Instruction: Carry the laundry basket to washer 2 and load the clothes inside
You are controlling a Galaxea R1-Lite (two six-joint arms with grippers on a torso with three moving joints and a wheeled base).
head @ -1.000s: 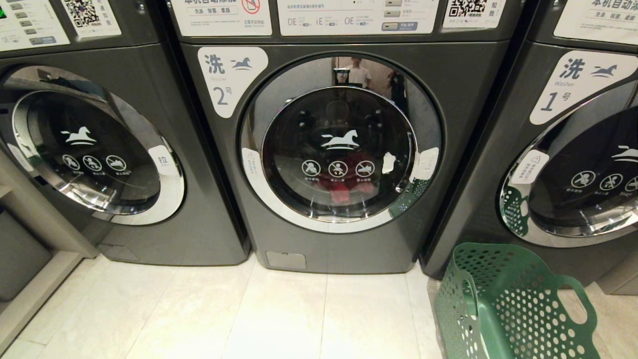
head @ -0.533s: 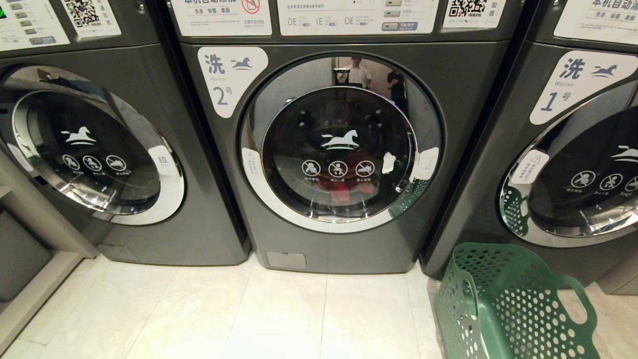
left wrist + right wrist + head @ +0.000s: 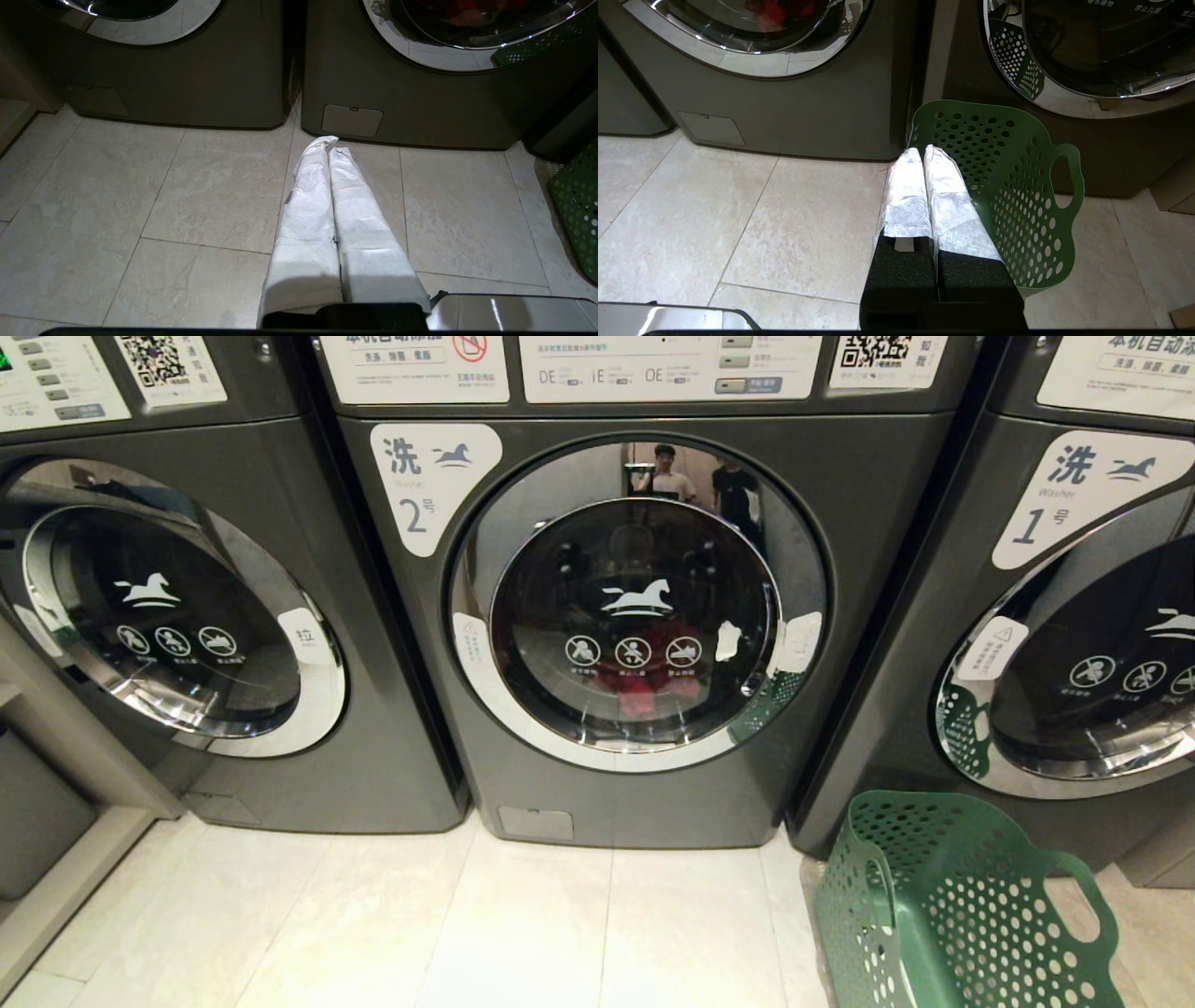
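The laundry basket [image 3: 962, 905] sits against washer 2's [image 3: 635, 616] right corner; both grippers [image 3: 329, 149] [image 3: 922, 151] clenched, empty.

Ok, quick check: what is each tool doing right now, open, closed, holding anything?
Left tool: closed, holding nothing, above the floor.
Right tool: closed, holding nothing, in front of the basket.

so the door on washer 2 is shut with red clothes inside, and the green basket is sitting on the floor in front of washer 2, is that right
Not quite. The laundry basket stands on the floor in front of washer 1, not washer 2; the head view shows it. The rest holds: washer 2's door is shut, with red clothes behind the glass.
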